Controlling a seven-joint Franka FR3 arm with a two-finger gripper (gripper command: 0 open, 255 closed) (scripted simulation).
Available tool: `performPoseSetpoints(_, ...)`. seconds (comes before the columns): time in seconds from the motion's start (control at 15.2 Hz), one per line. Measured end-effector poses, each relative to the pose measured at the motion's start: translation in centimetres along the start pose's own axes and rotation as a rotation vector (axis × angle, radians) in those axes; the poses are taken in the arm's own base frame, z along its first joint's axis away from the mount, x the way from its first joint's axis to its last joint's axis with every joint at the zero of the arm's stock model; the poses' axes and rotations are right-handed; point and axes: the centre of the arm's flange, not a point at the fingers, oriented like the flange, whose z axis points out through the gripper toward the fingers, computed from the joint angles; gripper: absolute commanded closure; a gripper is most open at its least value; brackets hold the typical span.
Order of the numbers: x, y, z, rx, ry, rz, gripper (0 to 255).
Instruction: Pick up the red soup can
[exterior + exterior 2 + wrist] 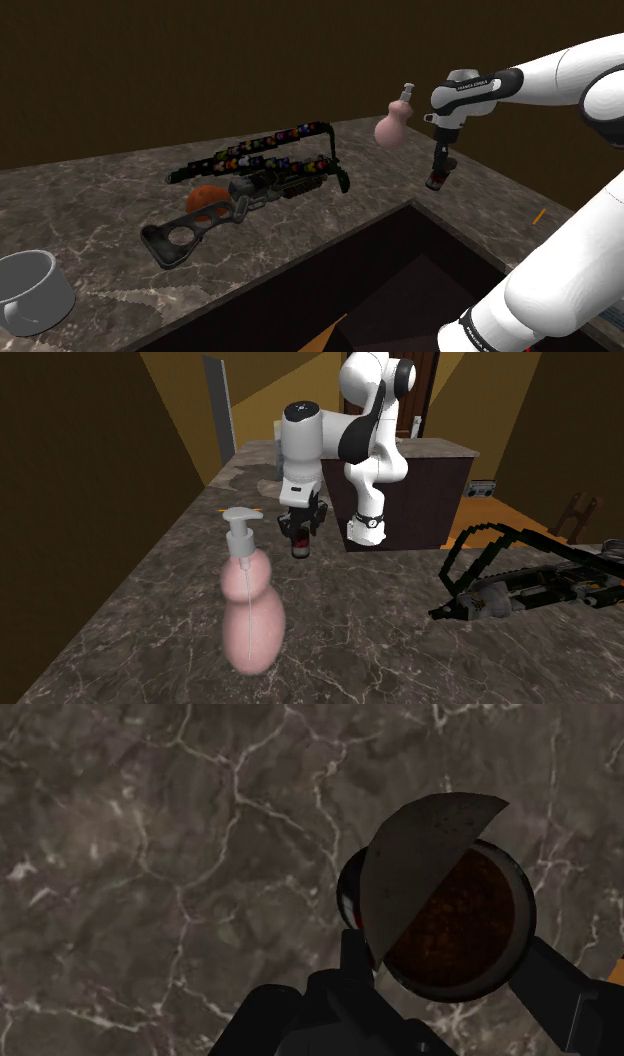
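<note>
**End effector.** The end effector (438, 167) is closed on the soup can (435, 183). In the wrist view, its two black fingers (352, 959) bear on opposite sides of the can body, with no gap visible. The white arm (560, 80) reaches in above the tabletop (100, 200), and the end effector points downward.

**Soup can.** The can is upright and dark, with a red band low on its wall. Its grey lid (425, 854) is bent up over roughly half the opening, exposing reddish-brown contents. It cannot be determined whether the can base rests on the marbled tabletop or hangs just above it.

**Location, shoulder view.**
- The can is near the pink pump bottle (393, 122), at its 5 o'clock.
- A dark rectangular recess (420, 265) in the tabletop lies at the can's 6 o'clock.
- The black toy blaster (255, 180) lies well apart from the can, at its 9 o'clock.
- An orange ball (205, 194) is partly hidden behind the blaster's grip.
- A pale mug (30, 290) stands well apart from the blaster, at its 8 o'clock.

**Location, second exterior view.** The pump bottle stands at the can's 7 o'clock and the blaster at its 3 o'clock. Neither touches the can.
</note>
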Motion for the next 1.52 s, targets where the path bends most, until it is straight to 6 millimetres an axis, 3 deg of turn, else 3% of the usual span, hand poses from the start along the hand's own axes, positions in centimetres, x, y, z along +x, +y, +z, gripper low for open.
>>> performPoseSetpoints(0.59, 0.0, 0.0, -0.2, -0.001, 0.0, 0.0, 255)
performPoseSetpoints(1.52, -1.5, -0.8, -7.2, 0.0, 0.0, 0.0, 255)
